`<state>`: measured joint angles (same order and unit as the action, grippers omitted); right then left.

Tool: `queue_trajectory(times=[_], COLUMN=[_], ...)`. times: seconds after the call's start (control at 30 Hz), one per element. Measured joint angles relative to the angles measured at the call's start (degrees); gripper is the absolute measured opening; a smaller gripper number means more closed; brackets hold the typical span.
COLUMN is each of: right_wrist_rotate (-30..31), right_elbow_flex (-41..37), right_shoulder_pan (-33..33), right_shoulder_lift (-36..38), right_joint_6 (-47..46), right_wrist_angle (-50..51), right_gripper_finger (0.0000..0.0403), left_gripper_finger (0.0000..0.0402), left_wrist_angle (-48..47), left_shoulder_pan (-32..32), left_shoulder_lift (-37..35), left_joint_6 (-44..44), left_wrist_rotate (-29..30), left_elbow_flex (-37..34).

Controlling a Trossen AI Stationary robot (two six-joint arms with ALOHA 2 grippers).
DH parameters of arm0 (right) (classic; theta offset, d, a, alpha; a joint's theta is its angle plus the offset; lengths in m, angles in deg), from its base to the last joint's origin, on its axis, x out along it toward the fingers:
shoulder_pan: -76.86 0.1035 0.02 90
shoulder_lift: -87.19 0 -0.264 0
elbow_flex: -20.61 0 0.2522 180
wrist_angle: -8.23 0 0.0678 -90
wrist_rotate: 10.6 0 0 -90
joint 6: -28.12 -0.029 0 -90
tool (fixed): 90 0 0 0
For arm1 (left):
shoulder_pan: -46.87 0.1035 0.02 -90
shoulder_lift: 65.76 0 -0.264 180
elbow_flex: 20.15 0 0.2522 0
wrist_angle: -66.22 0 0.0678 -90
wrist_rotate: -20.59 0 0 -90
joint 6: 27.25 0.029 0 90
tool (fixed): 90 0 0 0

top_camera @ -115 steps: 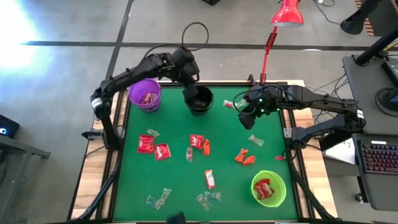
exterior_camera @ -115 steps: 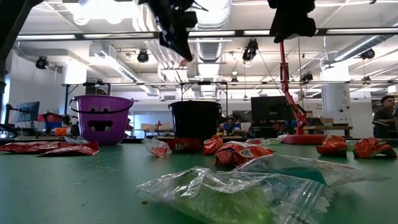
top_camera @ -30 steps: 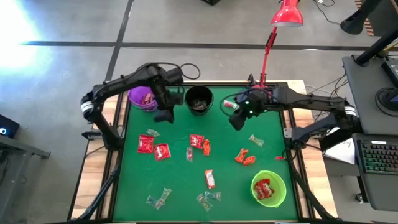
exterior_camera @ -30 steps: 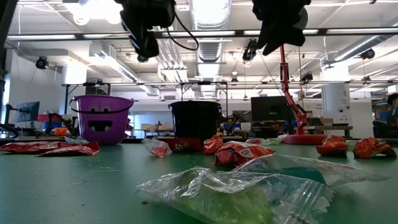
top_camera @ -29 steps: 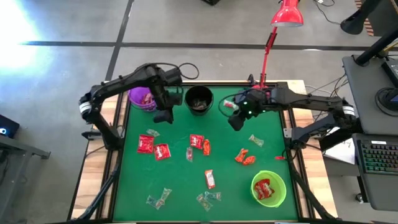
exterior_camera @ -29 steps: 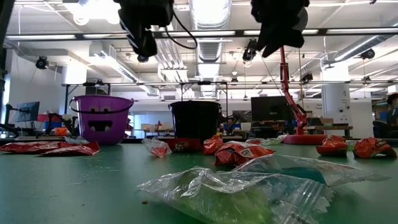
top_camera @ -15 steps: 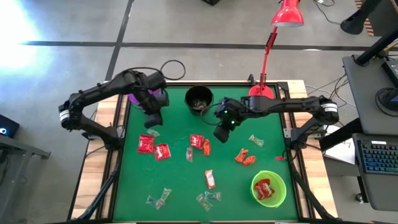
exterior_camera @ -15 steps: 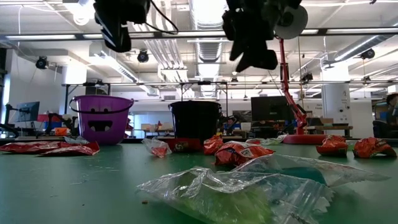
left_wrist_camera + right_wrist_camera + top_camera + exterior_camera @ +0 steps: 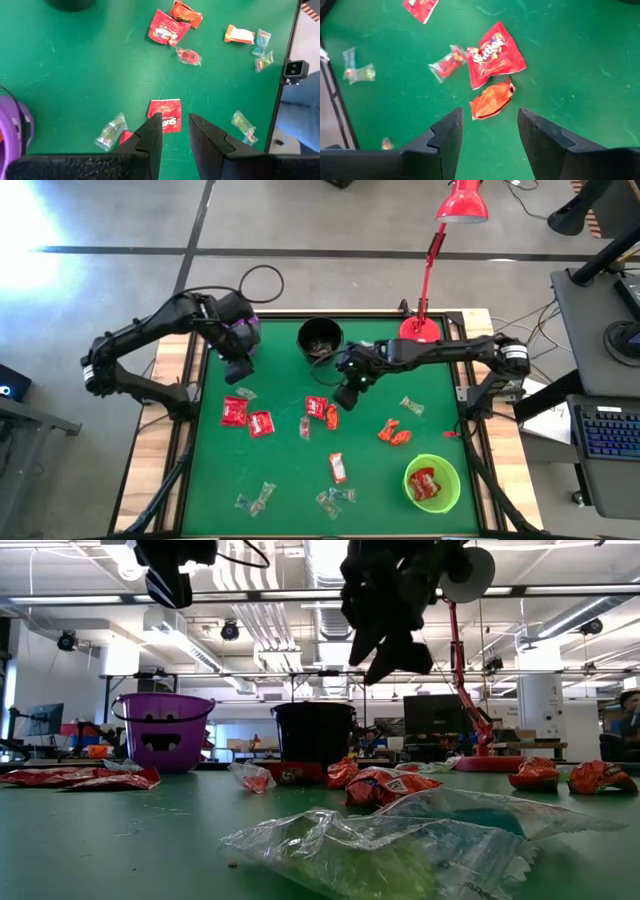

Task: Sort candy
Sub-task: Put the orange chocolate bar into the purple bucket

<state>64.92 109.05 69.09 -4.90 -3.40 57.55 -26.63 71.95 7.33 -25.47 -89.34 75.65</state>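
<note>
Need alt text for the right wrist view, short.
The right gripper, fingers open and empty, hangs above an orange candy wrapper on the green mat. A red candy packet lies just beyond it, with smaller wrapped sweets scattered around.

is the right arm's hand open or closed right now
Open. In the right wrist view the right hand has its two dark fingers spread wide apart, bare green mat between them and nothing gripped, above an orange wrapped candy.

Open right end effector (image 9: 487, 131) above orange candy (image 9: 492, 100)

Overhead and table-level cameras share the green table (image 9: 280, 470) — wrist cameras look down.
</note>
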Motion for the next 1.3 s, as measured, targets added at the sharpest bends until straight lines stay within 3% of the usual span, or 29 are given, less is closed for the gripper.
queue_trajectory(times=[0.53, 1.3], right_wrist_rotate=[-0.59, -0.88], right_elbow_flex=[0.0, 0.02], right_shoulder_pan=[0.92, 1.49], right_shoulder_lift=[-10.23, -16.85], right_joint_6=[-1.38, 2.26], right_wrist_angle=[-4.84, -9.29], right_gripper_finger=[0.018, 0.018], left_gripper_finger=[0.0077, 0.0077], left_wrist_angle=[0.52, 0.95], left_shoulder_pan=[0.0, 0.02], left_shoulder_lift=[-0.16, -0.05], left_joint_6=[0.56, 0.66], left_wrist_rotate=[0.09, 0.08], left_elbow_flex=[-0.07, -0.09])
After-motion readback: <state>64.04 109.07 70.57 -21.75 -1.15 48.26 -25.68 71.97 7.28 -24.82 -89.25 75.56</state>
